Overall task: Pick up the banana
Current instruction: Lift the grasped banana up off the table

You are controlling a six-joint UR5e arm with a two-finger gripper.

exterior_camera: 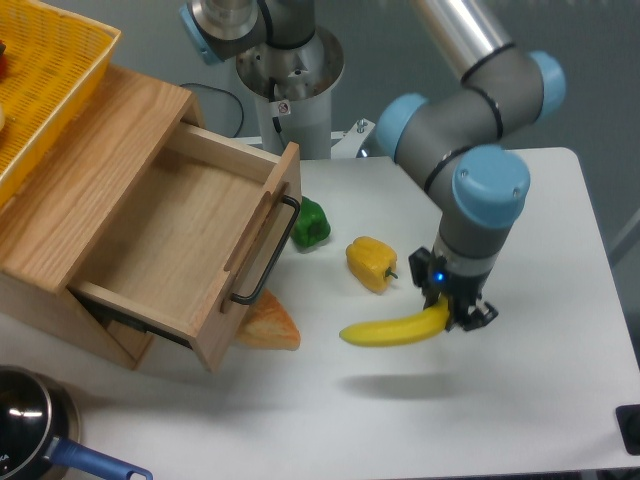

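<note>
The banana (392, 330) is long, curved and bright yellow. It hangs level above the white table (520, 400), with its shadow on the table below it. My gripper (452, 316) is shut on the banana's right end, its dark fingers on either side of it. The arm comes down from the upper right. The banana's left tip points toward the open drawer.
A short yellow bell pepper (371, 263) sits just behind the banana. A green pepper (311, 222) lies by the handle of the open wooden drawer (190, 240). A bread slice (268, 326) lies under the drawer front. A yellow basket (45, 80) stands on the cabinet. A pot (30, 430) is at the front left.
</note>
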